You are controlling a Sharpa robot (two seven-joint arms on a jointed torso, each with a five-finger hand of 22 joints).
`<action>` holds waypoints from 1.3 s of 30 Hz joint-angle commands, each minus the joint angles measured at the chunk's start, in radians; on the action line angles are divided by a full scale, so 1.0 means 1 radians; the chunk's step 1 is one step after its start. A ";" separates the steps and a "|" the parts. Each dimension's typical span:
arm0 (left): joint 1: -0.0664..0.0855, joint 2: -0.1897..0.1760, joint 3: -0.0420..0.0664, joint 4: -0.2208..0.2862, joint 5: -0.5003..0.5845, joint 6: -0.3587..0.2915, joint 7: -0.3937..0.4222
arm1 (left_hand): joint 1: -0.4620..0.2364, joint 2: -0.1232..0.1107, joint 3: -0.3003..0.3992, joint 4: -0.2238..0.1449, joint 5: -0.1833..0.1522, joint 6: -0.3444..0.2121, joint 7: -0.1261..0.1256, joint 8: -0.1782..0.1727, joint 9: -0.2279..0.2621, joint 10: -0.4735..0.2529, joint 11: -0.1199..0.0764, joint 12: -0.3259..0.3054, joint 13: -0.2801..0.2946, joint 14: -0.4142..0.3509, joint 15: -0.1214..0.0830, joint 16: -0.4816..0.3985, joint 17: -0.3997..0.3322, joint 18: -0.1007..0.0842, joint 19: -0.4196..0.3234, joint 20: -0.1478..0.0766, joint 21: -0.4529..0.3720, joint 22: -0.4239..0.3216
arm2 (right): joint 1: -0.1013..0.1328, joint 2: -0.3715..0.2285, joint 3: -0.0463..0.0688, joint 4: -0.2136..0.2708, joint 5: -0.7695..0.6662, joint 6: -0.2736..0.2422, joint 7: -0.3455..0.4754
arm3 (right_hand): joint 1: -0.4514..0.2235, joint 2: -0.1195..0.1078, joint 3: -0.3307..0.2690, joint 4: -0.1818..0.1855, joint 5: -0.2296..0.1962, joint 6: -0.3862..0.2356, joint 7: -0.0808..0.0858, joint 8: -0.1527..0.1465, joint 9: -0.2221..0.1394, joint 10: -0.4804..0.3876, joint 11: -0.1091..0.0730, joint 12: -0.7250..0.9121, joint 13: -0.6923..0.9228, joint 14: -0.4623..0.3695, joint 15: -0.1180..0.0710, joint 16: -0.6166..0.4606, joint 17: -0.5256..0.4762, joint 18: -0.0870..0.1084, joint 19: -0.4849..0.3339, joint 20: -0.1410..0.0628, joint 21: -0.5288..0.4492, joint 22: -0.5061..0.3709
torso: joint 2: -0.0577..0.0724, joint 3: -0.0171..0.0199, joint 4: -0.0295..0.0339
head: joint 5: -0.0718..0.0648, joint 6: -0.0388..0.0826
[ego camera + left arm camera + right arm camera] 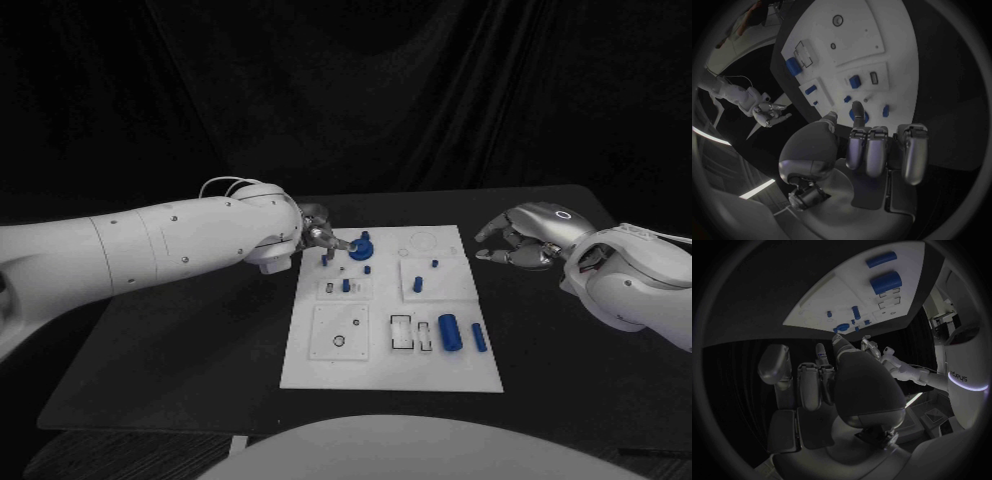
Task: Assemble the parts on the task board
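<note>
black table [173, 370], bearing the white task board [392, 362] at its middle. left hand [320, 240] at the board's far left corner, fingertips apart above a round blue part [361, 247] standing there. right hand [522, 243] off the board's right edge, fingers curled, holding nothing. two blue cylinders [450, 331] lying near the right edge.

Matte black rectangular table [173, 370] with a straight far edge, heavy black draped curtain [361, 90] hanging in soft folds across the whole wall behind it, dim even light, darkness around the table's sides
</note>
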 commanded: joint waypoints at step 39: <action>-0.017 0.110 0.001 -0.304 -0.071 0.114 0.050 | 0.064 0.034 -0.038 0.010 -0.043 -0.063 0.019 -0.045 0.021 0.105 0.013 0.004 0.263 0.104 0.012 0.003 0.264 0.008 0.047 0.010 -0.019 0.213 | -0.033 -0.009 0.001 0.012 0.054 -0.125 0.143 | -0.012 0.031 0.029 0.016 0.107 0.063 -0.002 -0.002 0.008 0.017 0.004 0.000 0.141 0.071 0.000 0.011 0.165 0.012 0.021 -0.004 0.022 0.143 | 0.026 -0.0111 0.0009 | 0.023 0.000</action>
